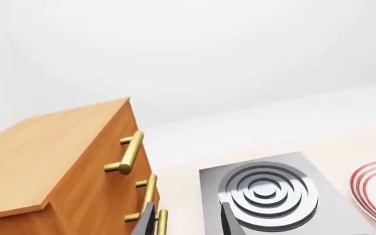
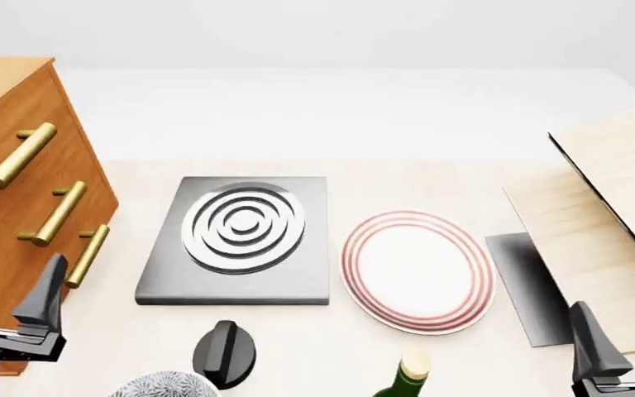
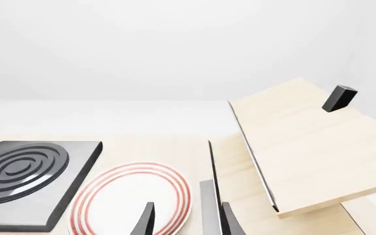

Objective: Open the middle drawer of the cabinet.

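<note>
Three drawers are sitting flush in the cabinet (image 2: 3, 107) at the table's (image 2: 130, 339) left edge, the middle drawer (image 2: 31, 194) shut. Left claw (image 2: 3, 285) is hovering near its lower front, parted and empty; right claw (image 2: 627, 331) likewise, well apart.

The pale table (image 2: 428, 178) carries cabinet (image 2: 9, 215), hob (image 2: 241, 285), plate (image 2: 417, 269).

You had bright, even light in all three views, with nothing blown out and no blur anywhere. Shadows were soft and faint: a thin dark edge lay under the hob plate (image 2: 232, 285) on the pale worktop (image 2: 406, 178). The brass handles on the cabinet (image 2: 9, 198) carried a mild sheen. The white background ran almost featureless. Edges stayed sharp, straight lines unbent
</note>
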### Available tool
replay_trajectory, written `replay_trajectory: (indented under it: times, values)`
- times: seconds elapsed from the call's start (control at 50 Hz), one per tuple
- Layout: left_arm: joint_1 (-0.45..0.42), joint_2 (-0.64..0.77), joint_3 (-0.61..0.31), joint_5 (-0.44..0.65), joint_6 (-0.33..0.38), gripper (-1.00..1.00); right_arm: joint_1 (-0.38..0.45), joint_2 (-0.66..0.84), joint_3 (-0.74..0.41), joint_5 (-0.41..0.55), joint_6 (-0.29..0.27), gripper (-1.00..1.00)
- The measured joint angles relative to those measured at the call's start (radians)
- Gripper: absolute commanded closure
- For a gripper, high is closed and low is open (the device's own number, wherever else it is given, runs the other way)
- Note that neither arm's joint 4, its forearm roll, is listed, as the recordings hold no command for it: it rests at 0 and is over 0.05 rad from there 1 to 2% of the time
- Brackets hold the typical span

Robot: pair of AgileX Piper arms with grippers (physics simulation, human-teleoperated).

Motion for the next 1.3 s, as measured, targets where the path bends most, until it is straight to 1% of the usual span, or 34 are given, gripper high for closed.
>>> replay_trajectory:
  times: [0.12,0.4,0.6,0.82,0.92,1.3]
  values:
    - [-0.007,0.038,-0.008,-0.027,0.035,-1.0,0.0,0.0,0.0,0.0,0.0,-1.0]
    - [-0.016,0.109,-0.029,-0.067,0.152,-1.0,0.0,0.0,0.0,0.0,0.0,-1.0]
    - [0.004,0.103,-0.035,-0.065,0.236,-1.0,0.0,0.0,0.0,0.0,0.0,-1.0]
    - [0.016,0.11,-0.019,-0.077,0.324,-1.0,0.0,0.0,0.0,0.0,0.0,-1.0]
    - [0.016,0.146,-0.01,-0.109,0.356,-1.0,0.0,0.0,0.0,0.0,0.0,-1.0]
    - [0.028,0.417,0.011,-0.358,0.477,-1.0,0.0,0.0,0.0,0.0,0.0,-1.0]
